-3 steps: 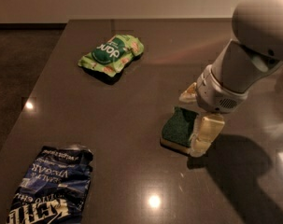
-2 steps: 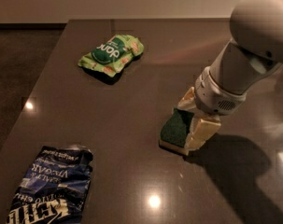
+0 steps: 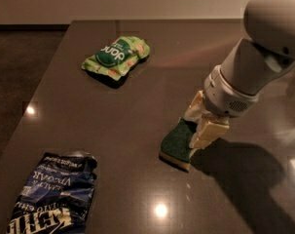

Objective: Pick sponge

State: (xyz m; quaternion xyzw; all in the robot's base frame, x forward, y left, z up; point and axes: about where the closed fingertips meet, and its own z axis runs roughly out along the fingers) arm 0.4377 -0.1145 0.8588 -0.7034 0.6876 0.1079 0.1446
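Green-topped foam, the sponge (image 3: 177,141) sits pinched at one end between the closed cream fingers (image 3: 209,130) of the tool (image 3: 194,128). Its free end juts out past the tool, low over the surface (image 3: 137,111). A firm squeeze and a straight lift should stop it pivoting out.

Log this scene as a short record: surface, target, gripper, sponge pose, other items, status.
surface: dark table
target: sponge, green top over yellow base, right of centre
gripper: gripper at the sponge's right end, a finger on each side, closed on it
sponge pose: tilted, higher at the gripper; whether its near edge touches the table cannot be told
other items: green snack bag back left; blue bag front left; both apart from the sponge
status: gripped, not clearly lifted
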